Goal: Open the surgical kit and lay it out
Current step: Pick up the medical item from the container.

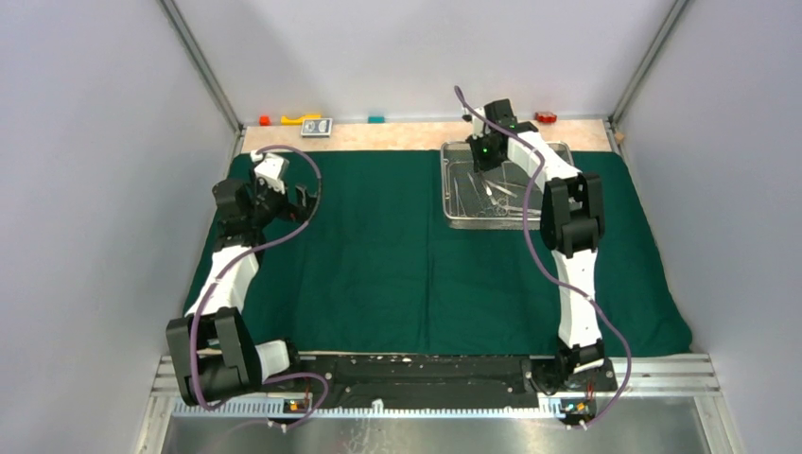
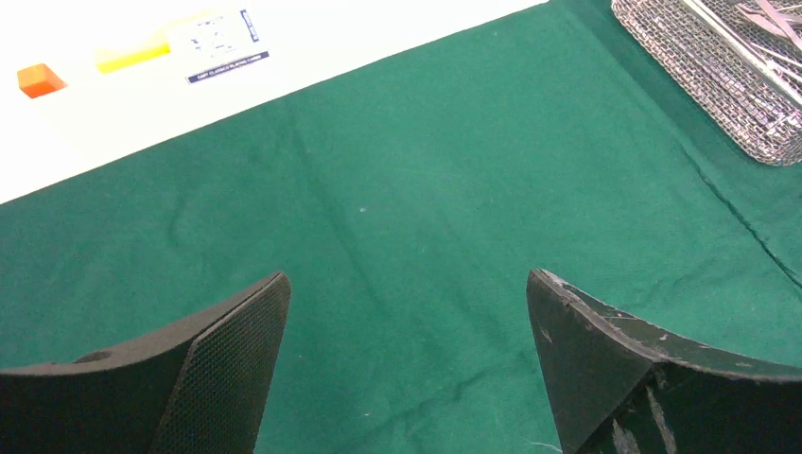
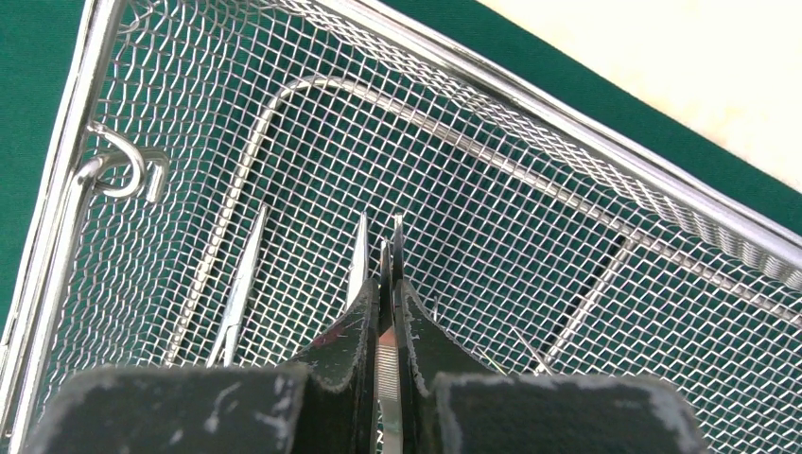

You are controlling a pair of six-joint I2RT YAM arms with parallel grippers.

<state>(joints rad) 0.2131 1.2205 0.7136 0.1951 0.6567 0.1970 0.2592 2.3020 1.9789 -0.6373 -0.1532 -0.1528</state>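
Observation:
The dark green cloth (image 1: 378, 255) lies spread flat over the table. On its far right stands the silver wire-mesh tray (image 1: 454, 223) with several steel instruments (image 1: 492, 194) inside. My right gripper (image 1: 487, 156) reaches down into the tray's far left part. In the right wrist view the right gripper (image 3: 388, 288) is shut on slim tweezers (image 3: 387, 374), whose tips stick out ahead of the fingers above the tray's mesh (image 3: 567, 132). Another thin instrument (image 3: 241, 284) lies to the left. My left gripper (image 2: 407, 293) hovers open over bare cloth (image 2: 426, 189) at the far left, holding nothing.
Along the bare tabletop strip behind the cloth sit a red block (image 1: 264, 120), a yellow piece (image 1: 301, 118), a small card box (image 1: 318, 127), a teal block (image 1: 376, 119) and a red object (image 1: 546, 117). Grey walls close in both sides.

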